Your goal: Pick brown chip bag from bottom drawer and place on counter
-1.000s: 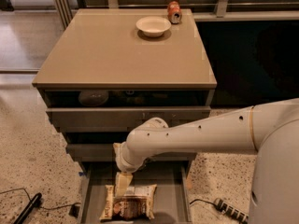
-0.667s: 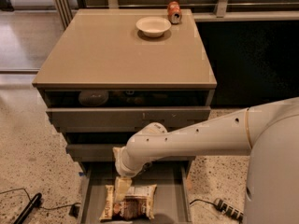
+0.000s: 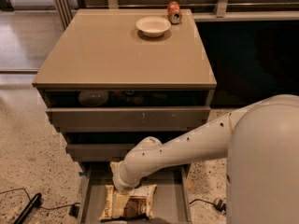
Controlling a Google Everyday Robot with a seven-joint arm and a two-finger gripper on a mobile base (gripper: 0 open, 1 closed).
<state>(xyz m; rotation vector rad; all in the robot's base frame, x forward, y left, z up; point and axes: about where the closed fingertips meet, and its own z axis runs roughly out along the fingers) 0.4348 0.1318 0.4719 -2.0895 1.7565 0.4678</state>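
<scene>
Camera view: the robot's white jointed arm (image 3: 182,146) reaches down past the cabinet front into the pulled-out, shallow grey-taupe bottom drawer (image 3: 174,197). The end effector (image 3: 120,199) sits at the wrist's low end, right over the left half of the crinkly, cream-edged brown chip bag (image 3: 134,208). It appears to touch the bag's top face, but contact is not certain. It is fully open and has hold of nothing. The bag lies flat on the drawer floor, long side across, near the left wall. Step in hand, by my reading, is the grasp. To do it well, pinch a raised fold or the cream seam, not the flat middle, since the foil will likely slip and crumple. Close gently, then lift straight up until the bag clears the drawer walls and the grey-taupe middle drawer front (image 3: 107,150) jutting above. Only then swing out and up to the glossy beige-taupe bench (image 3: 112,50). Its near half is the better drop zone, because the round white bowl (image 3: 153,26) and the orange can (image 3: 174,12) stand close together at the far edge.
</scene>
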